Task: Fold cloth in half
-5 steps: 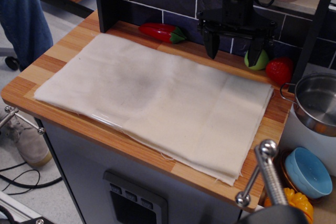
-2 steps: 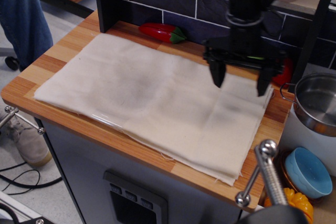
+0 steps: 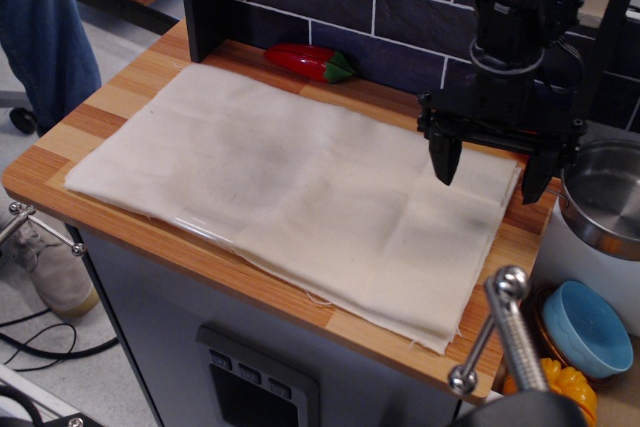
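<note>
The cloth [image 3: 290, 182] is a large cream sheet with frayed edges and a faint grey smudge. It lies flat over most of the wooden countertop [image 3: 110, 97]. My black gripper [image 3: 490, 169] hangs open over the cloth's far right edge. Its left fingertip [image 3: 445, 165] is above the fabric. Its right fingertip [image 3: 533, 183] is at the cloth's right border. It holds nothing.
A red pepper [image 3: 310, 61] lies by the dark tiled back wall. A steel pot [image 3: 605, 192] stands just right of the counter. A blue bowl [image 3: 587, 325] and a yellow thing sit lower right. A metal clamp handle [image 3: 505, 332] rises in front. A person's leg [image 3: 45, 17] is at left.
My gripper has moved right and down toward the near side, from the back wall to above the cloth's right edge. It stays open. The cloth has not moved.
</note>
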Tool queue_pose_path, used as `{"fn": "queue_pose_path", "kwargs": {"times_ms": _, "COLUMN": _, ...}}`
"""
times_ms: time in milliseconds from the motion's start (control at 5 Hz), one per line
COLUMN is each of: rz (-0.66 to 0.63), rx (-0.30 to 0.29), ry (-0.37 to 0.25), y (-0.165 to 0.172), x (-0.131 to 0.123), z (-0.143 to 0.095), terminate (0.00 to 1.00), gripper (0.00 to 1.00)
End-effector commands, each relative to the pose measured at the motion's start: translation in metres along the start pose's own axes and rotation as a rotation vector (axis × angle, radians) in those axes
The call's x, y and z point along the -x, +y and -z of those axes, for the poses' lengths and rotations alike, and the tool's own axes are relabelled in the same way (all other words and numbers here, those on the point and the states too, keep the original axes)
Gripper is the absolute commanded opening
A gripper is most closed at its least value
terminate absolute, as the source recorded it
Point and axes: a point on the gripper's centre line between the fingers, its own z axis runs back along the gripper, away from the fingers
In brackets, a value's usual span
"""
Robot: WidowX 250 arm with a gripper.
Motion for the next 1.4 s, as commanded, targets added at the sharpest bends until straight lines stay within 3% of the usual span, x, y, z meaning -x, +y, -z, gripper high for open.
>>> {"fn": "queue_pose_path", "kwargs": {"times_ms": 0, "rz": 0.002, "rx": -0.026, "ry": -0.017, "y": -0.014, "x": -0.003, "z": 0.006, "terminate": 0.0, "gripper": 1.0}}
{"fn": "queue_pose_path", "kwargs": {"times_ms": 600, "rz": 0.078, "rx": -0.12, "ry": 0.048, "y": -0.002, "x": 0.027, "z": 0.037, "terminate": 0.0, "gripper": 1.0}}
{"fn": "queue_pose_path", "kwargs": {"times_ms": 800, "rz": 0.087, "rx": -0.139, "ry": 0.022, "y": 0.0, "x": 0.04, "z": 0.05, "terminate": 0.0, "gripper": 0.0}}
{"fn": "queue_pose_path", "kwargs": {"times_ms": 1000, "rz": 0.088, "rx": -0.144, "ry": 0.013, "y": 0.003, "x": 0.039, "z": 0.052, "terminate": 0.0, "gripper": 0.0}}
{"fn": "queue_pose_path", "kwargs": {"times_ms": 1200, "rz": 0.067, "rx": -0.126, "ry": -0.014, "y": 0.015, "x": 0.025, "z": 0.038, "terminate": 0.0, "gripper": 0.0}}
